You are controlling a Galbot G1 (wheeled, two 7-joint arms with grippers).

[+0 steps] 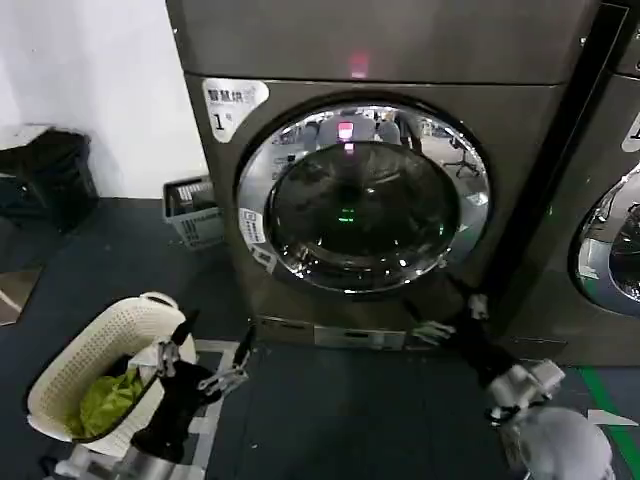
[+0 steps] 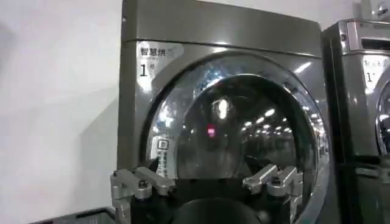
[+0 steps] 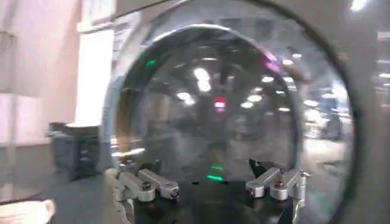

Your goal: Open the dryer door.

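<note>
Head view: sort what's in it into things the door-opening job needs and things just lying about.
For the job:
- dryer door, shut
- dryer marked 1
- right gripper, fingers open, below the door's lower right rim
- left gripper, fingers open, low near the basket

Lying about:
- white laundry basket with green cloth
- grey crate
- neighbouring machine
- black bag

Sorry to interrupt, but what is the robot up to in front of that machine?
It is about to open the dryer door, which sits shut on the dryer. The right gripper is raised, open, near the door's lower right rim, not touching it. The left gripper hangs low and open beside a white basket holding green cloth.
</note>
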